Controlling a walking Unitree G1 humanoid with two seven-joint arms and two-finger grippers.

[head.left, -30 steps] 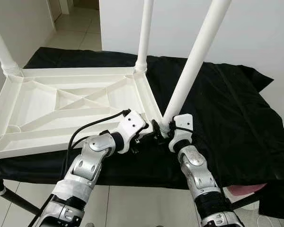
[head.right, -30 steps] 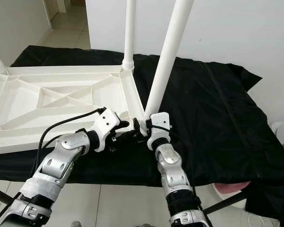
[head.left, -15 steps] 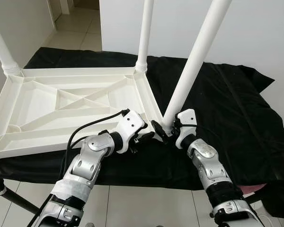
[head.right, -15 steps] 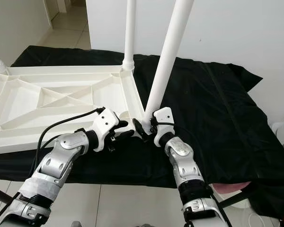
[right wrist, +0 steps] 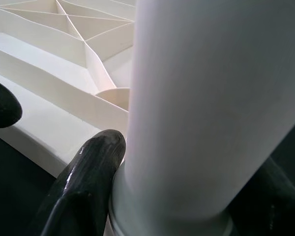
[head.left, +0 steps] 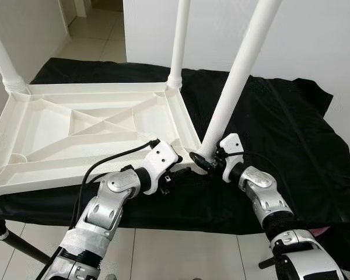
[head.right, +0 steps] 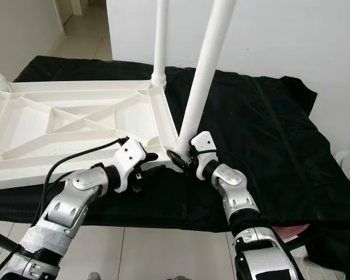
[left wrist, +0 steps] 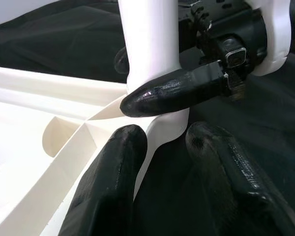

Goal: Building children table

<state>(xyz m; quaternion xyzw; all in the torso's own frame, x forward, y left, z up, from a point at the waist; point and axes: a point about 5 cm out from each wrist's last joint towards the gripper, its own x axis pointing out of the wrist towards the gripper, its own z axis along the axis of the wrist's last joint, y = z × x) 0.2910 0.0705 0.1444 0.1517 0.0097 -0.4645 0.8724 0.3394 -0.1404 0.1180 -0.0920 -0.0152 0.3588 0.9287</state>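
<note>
The white table top [head.left: 76,125] lies upside down on a black cloth [head.left: 280,134]. Two legs stand upright in its far corners, one at the left [head.left: 3,64] and one at the right [head.left: 178,41]. A third leg [head.left: 239,81] leans to the right, its foot at the near right corner. My right gripper [head.left: 203,160] is shut on that foot; the right wrist view has the leg [right wrist: 201,98] between its fingers [right wrist: 88,172]. My left gripper [head.left: 181,172] is open just left of it, its fingers [left wrist: 108,187] astride the corner rim [left wrist: 160,130].
A white wall [head.left: 315,35] rises right behind the cloth. Tiled floor [head.left: 99,35] runs off at the back left and lies below the near edge [head.left: 181,251]. The cloth droops over the right side [head.left: 338,175].
My right arm has swung out to the right while its gripper stays on the leaning leg's foot. My left gripper has dropped back a little from the corner.
</note>
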